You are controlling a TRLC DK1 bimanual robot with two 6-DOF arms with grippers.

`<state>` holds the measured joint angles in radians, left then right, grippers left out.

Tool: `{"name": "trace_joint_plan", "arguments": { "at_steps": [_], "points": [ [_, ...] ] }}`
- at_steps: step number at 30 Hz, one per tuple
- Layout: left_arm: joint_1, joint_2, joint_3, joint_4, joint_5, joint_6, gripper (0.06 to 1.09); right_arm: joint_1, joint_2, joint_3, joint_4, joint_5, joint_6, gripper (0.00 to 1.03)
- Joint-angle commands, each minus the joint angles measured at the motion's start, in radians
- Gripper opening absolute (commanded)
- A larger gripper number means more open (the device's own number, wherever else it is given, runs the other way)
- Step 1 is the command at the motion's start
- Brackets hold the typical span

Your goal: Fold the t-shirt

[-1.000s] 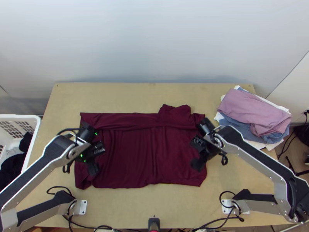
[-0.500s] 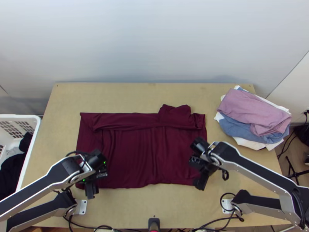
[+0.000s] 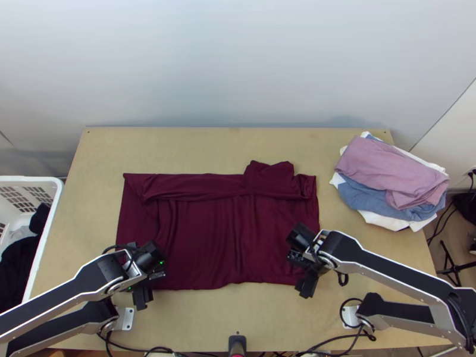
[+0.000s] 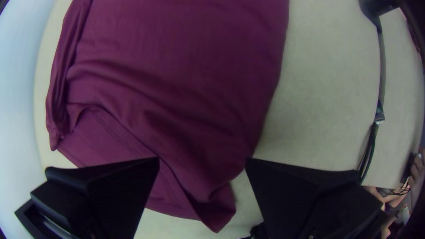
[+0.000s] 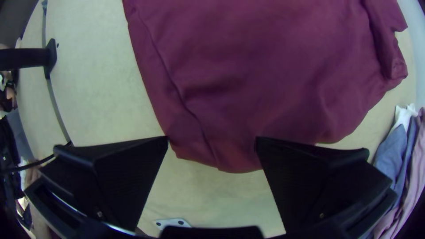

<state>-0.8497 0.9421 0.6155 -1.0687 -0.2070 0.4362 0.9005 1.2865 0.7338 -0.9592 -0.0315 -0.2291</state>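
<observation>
The dark red t-shirt (image 3: 208, 238) lies on the table as a wide rectangle, a long strip folded over along its far edge and a bunched part toward the far right. At its near left corner is my left gripper (image 3: 141, 296); at the near right corner, my right gripper (image 3: 306, 285). In the left wrist view my left gripper (image 4: 202, 163) stands open, with the shirt's corner (image 4: 217, 212) between its fingers. My right gripper (image 5: 212, 141), also open in the right wrist view, has the shirt's edge (image 5: 230, 159) between its fingers.
A pile of folded clothes (image 3: 392, 178), pink on top, sits at the table's far right. At the left stands a white basket (image 3: 50, 232) with dark cloth inside. A black post (image 3: 237, 342) stands at the near edge, with cables beside it.
Both grippers have come toward the table's near edge, the left one from over the shirt's left side, the right one from over its right side. The shirt lies as before.
</observation>
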Motion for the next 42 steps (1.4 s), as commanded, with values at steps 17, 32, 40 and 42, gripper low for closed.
{"name": "trace_joint_plan", "arguments": {
  "at_steps": [17,32,40,42],
  "points": [
    [0.072,0.012,-0.091,0.11,-0.005,0.035,0.94,0.032,0.139,-0.011,0.143,0.031,0.01,0.87],
    [0.268,-0.006,-0.077,0.173,0.072,0.059,0.34,0.037,0.122,-0.048,0.201,0.03,-0.016,0.19],
    [0.362,-0.035,-0.049,0.145,0.098,0.076,0.11,0.034,0.042,-0.07,0.154,0.027,-0.07,0.03],
    [0.403,-0.039,-0.033,0.142,0.101,0.098,0.1,0.017,0.007,-0.085,0.152,0.027,-0.09,0.03]
  ]
}}
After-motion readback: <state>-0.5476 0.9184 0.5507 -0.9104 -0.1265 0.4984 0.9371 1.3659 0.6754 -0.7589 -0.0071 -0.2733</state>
